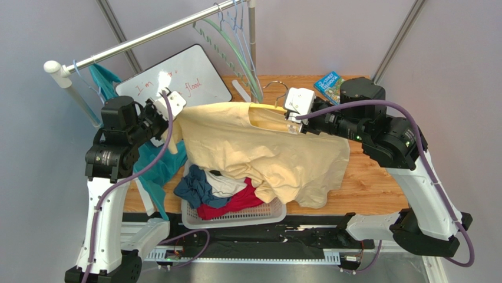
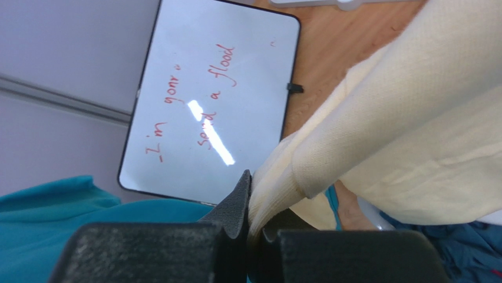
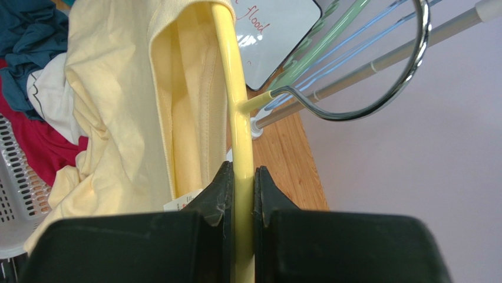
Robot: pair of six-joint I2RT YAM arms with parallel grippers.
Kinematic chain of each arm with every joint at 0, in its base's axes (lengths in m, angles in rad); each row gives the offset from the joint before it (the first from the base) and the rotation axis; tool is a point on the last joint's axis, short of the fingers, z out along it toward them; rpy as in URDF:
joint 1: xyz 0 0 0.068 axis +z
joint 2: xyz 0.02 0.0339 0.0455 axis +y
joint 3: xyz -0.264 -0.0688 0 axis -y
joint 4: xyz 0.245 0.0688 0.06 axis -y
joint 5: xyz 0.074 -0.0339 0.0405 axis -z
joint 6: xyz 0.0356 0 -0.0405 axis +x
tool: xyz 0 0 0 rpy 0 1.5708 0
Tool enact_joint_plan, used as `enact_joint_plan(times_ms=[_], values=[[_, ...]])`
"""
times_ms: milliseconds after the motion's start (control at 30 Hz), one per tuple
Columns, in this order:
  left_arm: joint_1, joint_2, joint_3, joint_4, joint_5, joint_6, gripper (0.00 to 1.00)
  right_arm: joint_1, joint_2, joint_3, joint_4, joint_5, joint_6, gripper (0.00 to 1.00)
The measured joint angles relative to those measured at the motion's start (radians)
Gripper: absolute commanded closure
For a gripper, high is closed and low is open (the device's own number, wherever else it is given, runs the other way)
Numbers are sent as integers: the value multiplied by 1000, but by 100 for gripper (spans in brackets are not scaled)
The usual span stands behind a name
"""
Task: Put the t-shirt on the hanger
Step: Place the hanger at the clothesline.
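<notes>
- Firstly, at the left gripper: closed tight, with a bunched cream-yellow edge of the t-shirt pinched between the black fingers.
- From above, at that same left gripper: the shirt's left end, held up off the table, just in front of the whiteboard with its red writing.
- At the right gripper: narrowed down onto the thin yellow bar of the hanger, both pads pressed against it.
- Just left of that grip in the right wrist view: the ribbed neck of the t-shirt draped over the hanger bar, a small white label beside the left finger.
- Beyond the grip: the silver hook, branching off to the right and clear of the cloth.
- From above, at the right gripper: the shirt's collar, with the hook poking out past it toward the rail.
- Between the two grippers: the body of the shirt, spread wide and sagging, its lower part fallen over the white basket and onto the table.
- Inside the basket: blue, white and red clothes, partly under the shirt.
- Further out: a teal garment hanging beside the left arm.
- On the rail: a pale green hanger and light blue hangers.
- At the table's far right edge: a book.
</notes>
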Motion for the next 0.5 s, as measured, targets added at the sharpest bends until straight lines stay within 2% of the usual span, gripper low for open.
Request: enact_joint_plan(times_ms=[67, 100, 200, 333, 500], values=[[23, -2, 0, 46, -15, -23, 99, -4, 0, 0, 17, -3, 0, 100], [29, -1, 1, 61, -9, -36, 78, -5, 0, 0, 29, -5, 0, 100], [37, 5, 3, 72, 52, -70, 41, -8, 8, 15, 40, -6, 2, 100], [46, -47, -72, 129, 208, -136, 28, -13, 72, 109, 41, -6, 9, 100], [47, -249, -272, 242, 395, -243, 14, -14, 200, 301, 47, -5, 12, 100]])
